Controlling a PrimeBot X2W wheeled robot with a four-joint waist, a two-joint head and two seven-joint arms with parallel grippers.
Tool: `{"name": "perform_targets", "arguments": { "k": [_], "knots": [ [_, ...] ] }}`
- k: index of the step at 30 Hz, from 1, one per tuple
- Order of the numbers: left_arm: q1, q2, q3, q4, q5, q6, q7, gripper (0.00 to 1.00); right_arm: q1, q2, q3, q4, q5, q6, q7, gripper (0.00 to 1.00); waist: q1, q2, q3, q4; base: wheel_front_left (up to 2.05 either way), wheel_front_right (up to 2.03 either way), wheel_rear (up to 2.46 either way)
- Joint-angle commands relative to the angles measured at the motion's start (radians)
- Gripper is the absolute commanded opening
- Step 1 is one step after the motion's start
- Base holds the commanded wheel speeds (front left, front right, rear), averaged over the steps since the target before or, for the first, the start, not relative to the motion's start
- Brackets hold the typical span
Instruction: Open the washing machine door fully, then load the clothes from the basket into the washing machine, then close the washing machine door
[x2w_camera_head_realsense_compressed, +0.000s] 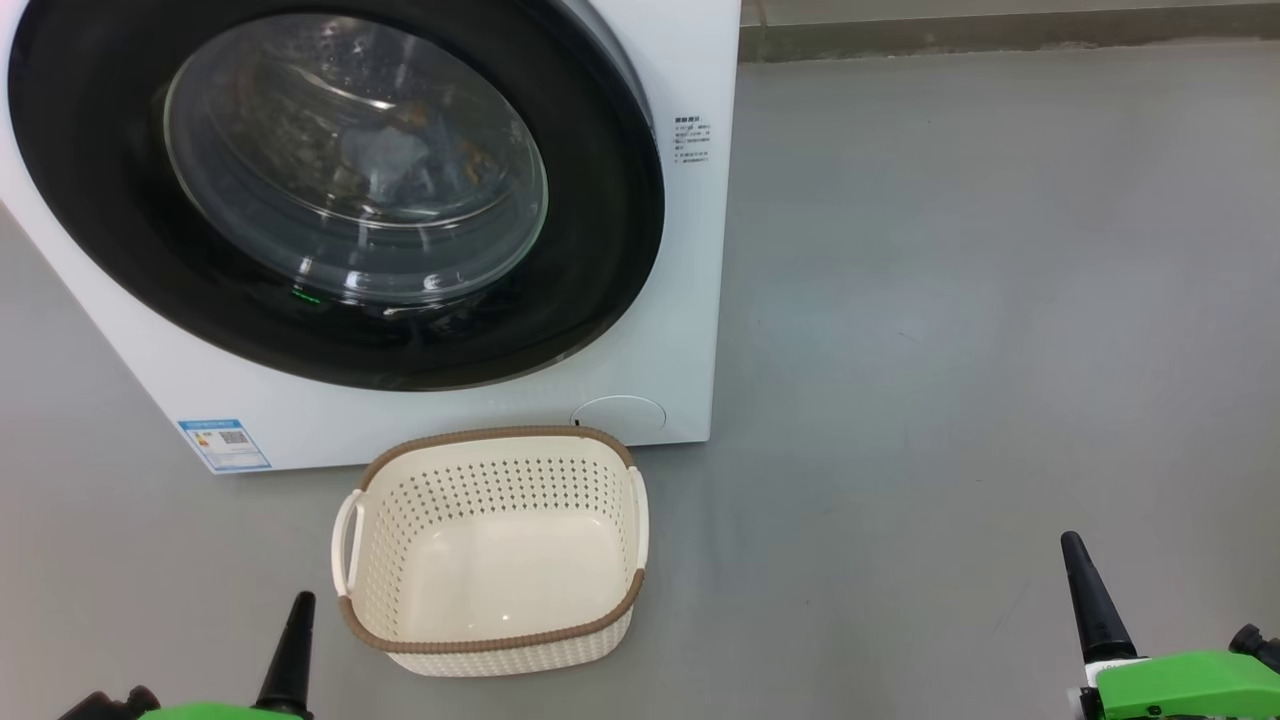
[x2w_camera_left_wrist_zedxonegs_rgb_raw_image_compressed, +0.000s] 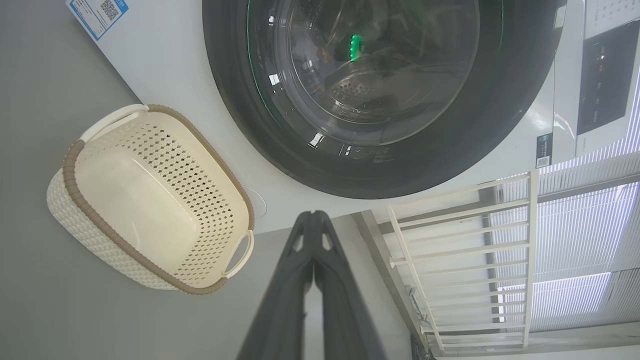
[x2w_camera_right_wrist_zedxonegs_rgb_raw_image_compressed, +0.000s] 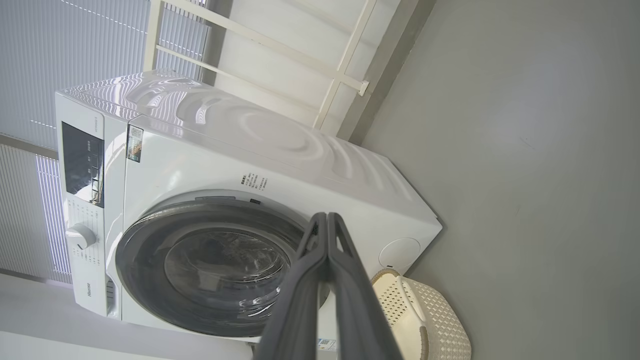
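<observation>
Left gripper (x2w_camera_head_realsense_compressed: 300, 605) closed, empty, just left of basket (x2w_camera_head_realsense_compressed: 498, 436); right gripper (x2w_camera_head_realsense_compressed: 1074, 550) closed, well right; washing machine door (x2w_camera_head_realsense_compressed: 90, 200) shut beyond basket.

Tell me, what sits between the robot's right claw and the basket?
Nothing: in the head view, bare grey floor runs from the right gripper to the basket.
</observation>
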Motion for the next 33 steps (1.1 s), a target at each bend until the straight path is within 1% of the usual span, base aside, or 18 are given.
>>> {"name": "perform_targets", "arguments": {
  "k": [1,33],
  "knots": [
    [-0.054,0.018,0.031,-0.018,-0.028,-0.002,0.008,0.00,-0.050,-0.013,0.022,-0.021,0.035,-0.004,0.008,0.00,0.0000,0.0000,0.000,0.000,0.00,0.00,0.00],
    [-0.095,0.018,0.085,0.004,-0.342,-0.003,0.101,0.00,-0.084,-0.018,0.040,0.010,0.386,-0.006,0.100,0.00,0.0000,0.0000,0.005,-0.005,0.00,0.00,0.00]
  ]
}}
